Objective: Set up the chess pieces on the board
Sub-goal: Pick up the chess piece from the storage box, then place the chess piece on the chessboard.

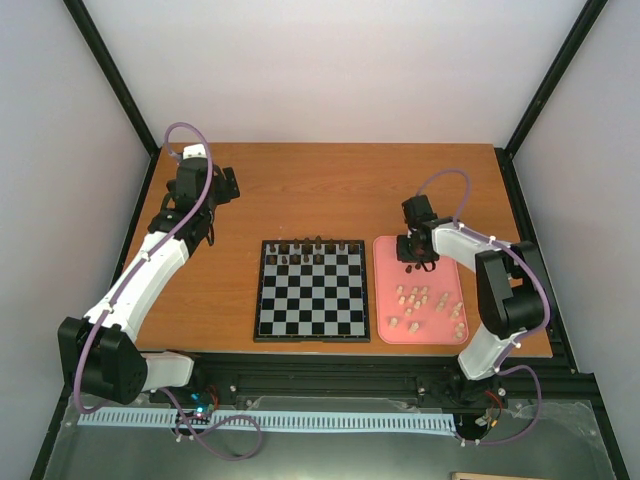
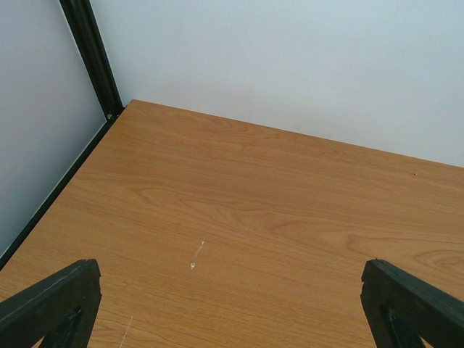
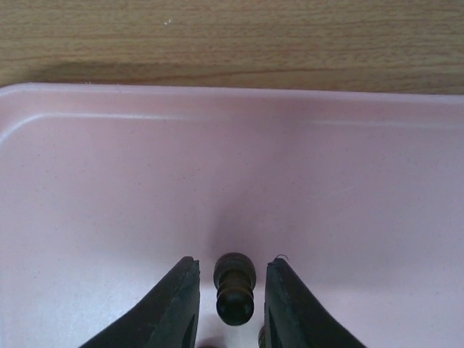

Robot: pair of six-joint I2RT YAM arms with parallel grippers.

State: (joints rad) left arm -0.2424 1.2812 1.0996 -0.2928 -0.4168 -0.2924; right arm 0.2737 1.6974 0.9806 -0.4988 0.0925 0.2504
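Note:
The board lies flat at the table's middle, with several dark chess pieces along its far rows. Pale chess pieces lie scattered in the pink tray to its right. My right gripper is down in the far end of the tray. In the right wrist view a dark pawn stands upright between the fingers, with a narrow gap on each side, so the right gripper is open around it. My left gripper hovers far left, open and empty.
The tray's far rim runs just beyond the pawn, with bare wood behind it. The black frame post and white walls close off the table's far left corner. Black frame rails run along the near edge.

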